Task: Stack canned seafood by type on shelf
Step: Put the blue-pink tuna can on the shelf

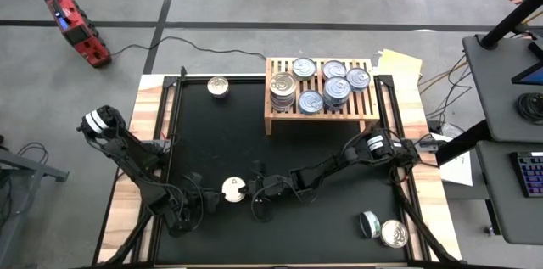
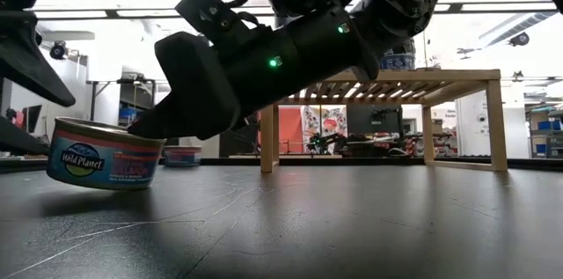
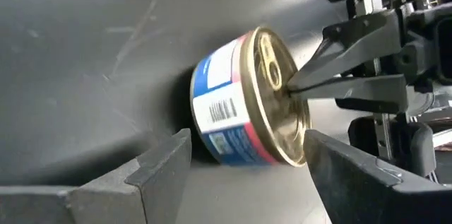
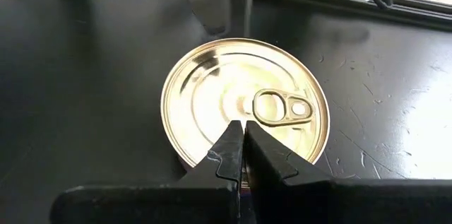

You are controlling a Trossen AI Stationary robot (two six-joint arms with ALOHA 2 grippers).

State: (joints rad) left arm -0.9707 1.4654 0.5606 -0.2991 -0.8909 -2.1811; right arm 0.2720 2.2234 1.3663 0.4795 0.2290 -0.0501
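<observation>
Blue-labelled tin (image 3: 244,100) sits between the left hand's (image 3: 244,164) parted fingers; the right hand (image 4: 242,146), pinched together, presses its lid and could skid off, tipping it.

Glossy gold metal lid on the can (image 4: 244,107), paper-look blue label; matt black mat (image 1: 212,146), scratched; pale slatted wood shelf (image 1: 273,121); matt dark plastic fingers (image 3: 152,164).

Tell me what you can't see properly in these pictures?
- Labels of the tins on the shelf: high view shows only lids.
- Far side of the tin near the grippers: left wrist view shows one side only.
- Left gripper: low view cuts it off at the edge.
- Tilted tin: label too small, high view.
</observation>
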